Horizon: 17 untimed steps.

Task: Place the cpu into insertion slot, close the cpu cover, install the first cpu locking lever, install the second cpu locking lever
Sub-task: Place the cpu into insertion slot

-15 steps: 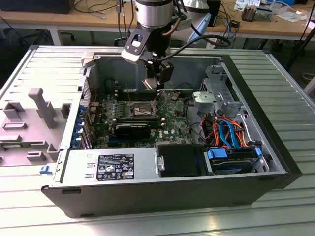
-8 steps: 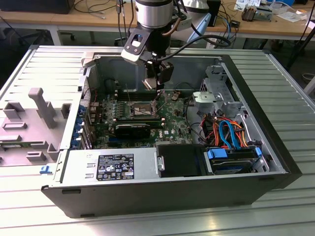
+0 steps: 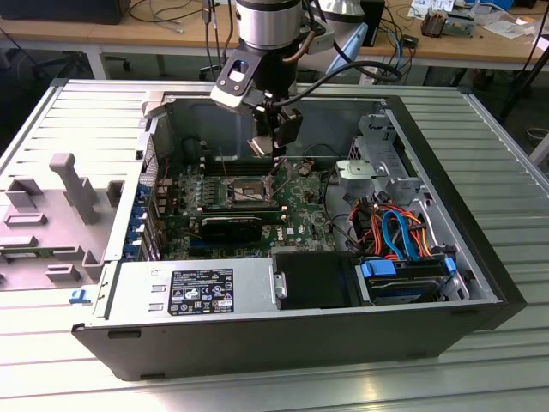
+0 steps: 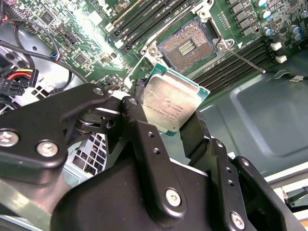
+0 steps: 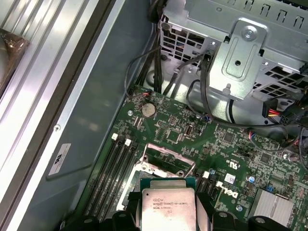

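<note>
Cpu (image 4: 171,103): flat square chip with a silver-grey metal top.
Seating, my judgement: keep it level, square its corners to the socket, lower straight, no sliding over the contacts.
Jaws: black gripper (image 4: 166,122) pinches opposite chip edges.
Slot: silver-rimmed square socket (image 4: 186,46) on green board (image 4: 91,43), uncovered, apart from chip.
</note>
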{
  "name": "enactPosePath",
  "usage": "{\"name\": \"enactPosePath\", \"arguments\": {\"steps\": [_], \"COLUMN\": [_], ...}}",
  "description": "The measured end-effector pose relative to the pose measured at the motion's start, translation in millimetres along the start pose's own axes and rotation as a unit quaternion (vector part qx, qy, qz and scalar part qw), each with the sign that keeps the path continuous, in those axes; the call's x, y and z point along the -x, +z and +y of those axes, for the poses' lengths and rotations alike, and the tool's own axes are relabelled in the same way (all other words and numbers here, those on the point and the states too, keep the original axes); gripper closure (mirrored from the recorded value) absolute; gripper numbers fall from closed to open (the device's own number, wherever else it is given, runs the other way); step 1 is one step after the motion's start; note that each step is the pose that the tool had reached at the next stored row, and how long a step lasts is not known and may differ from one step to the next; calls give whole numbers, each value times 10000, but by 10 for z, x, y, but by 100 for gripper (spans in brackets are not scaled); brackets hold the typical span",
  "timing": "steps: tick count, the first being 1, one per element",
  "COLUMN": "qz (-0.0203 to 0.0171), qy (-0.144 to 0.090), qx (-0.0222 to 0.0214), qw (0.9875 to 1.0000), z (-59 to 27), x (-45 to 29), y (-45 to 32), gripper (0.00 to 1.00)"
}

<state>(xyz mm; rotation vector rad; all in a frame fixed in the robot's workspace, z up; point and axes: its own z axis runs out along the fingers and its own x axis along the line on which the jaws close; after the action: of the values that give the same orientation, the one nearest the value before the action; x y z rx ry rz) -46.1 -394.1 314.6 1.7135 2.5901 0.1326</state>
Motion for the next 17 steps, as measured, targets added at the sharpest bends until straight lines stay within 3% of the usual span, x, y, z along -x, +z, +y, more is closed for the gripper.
{"name": "enactPosePath", "arguments": {"steps": [17], "qz": [-14], "qy": [156], "qx": [3], "qw": [9999], "z": [0], "x": [0], "y": [0], "gripper": [46]}}
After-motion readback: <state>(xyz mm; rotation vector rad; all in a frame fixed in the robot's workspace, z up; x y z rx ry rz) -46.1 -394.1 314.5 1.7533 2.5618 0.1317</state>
